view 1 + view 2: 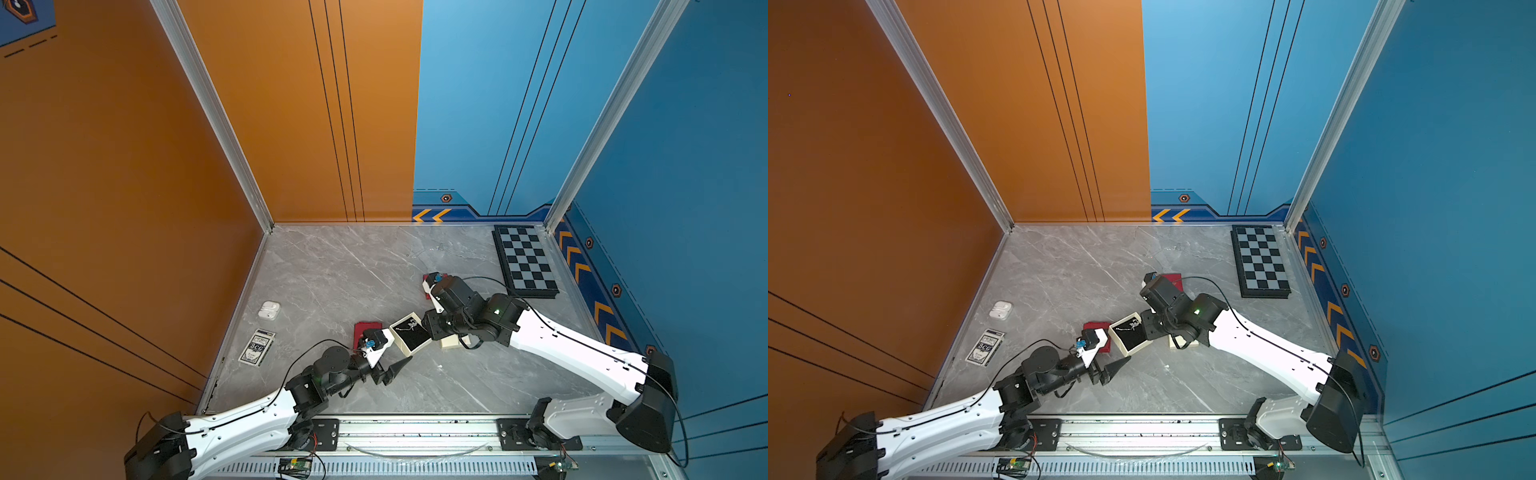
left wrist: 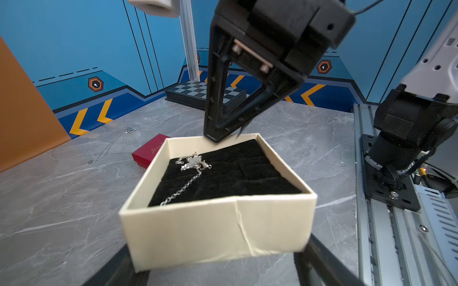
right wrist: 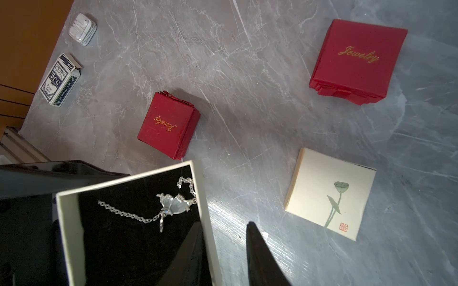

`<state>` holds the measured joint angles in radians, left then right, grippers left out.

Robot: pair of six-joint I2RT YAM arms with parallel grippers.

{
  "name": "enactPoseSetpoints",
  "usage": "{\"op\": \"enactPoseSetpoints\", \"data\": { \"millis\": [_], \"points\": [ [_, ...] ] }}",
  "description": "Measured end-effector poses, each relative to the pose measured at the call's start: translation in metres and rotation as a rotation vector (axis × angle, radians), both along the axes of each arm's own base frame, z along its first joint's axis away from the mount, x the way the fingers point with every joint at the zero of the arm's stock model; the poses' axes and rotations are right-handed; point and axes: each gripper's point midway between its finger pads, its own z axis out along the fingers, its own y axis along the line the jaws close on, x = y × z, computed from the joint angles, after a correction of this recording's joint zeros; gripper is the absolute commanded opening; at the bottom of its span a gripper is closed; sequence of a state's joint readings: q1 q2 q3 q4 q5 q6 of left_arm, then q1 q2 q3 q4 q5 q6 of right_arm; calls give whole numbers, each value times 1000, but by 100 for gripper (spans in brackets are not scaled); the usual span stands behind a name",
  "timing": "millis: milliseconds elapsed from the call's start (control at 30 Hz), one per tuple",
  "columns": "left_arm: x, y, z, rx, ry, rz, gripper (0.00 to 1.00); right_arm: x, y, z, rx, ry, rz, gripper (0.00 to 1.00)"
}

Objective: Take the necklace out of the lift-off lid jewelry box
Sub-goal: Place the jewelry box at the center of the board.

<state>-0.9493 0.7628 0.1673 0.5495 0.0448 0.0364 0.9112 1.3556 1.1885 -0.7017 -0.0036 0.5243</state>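
The cream jewelry box (image 2: 213, 230) is open, with its lid off, and sits tilted between my left gripper's (image 2: 218, 260) two fingers, which press on its opposite sides. On its black velvet lies the necklace (image 3: 173, 205), a silver chain with a butterfly pendant, also visible in both top views (image 1: 409, 326) (image 1: 1130, 326). My right gripper (image 3: 224, 224) hangs over the box's far wall. One finger is inside against the wall and the other outside, with a gap left. The cream lid (image 3: 329, 193) with a lotus drawing lies flat on the table beside the box.
Two red jewelry boxes (image 3: 168, 126) (image 3: 357, 59) stand nearby. A second chain (image 2: 111, 146) lies loose further back. A chessboard (image 1: 525, 262) is at the back right. A card deck (image 1: 257, 347) and a white case (image 1: 269, 310) lie by the left wall.
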Motion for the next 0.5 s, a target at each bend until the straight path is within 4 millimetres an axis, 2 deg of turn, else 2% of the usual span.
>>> {"op": "enactPoseSetpoints", "data": {
  "millis": [233,500],
  "points": [
    [0,0,1,-2,-2,0,70,-1,8,-4,12,12,18,23],
    [0,0,0,1,1,0,71,-2,13,-7,16,21,30,10]
  ]
}}
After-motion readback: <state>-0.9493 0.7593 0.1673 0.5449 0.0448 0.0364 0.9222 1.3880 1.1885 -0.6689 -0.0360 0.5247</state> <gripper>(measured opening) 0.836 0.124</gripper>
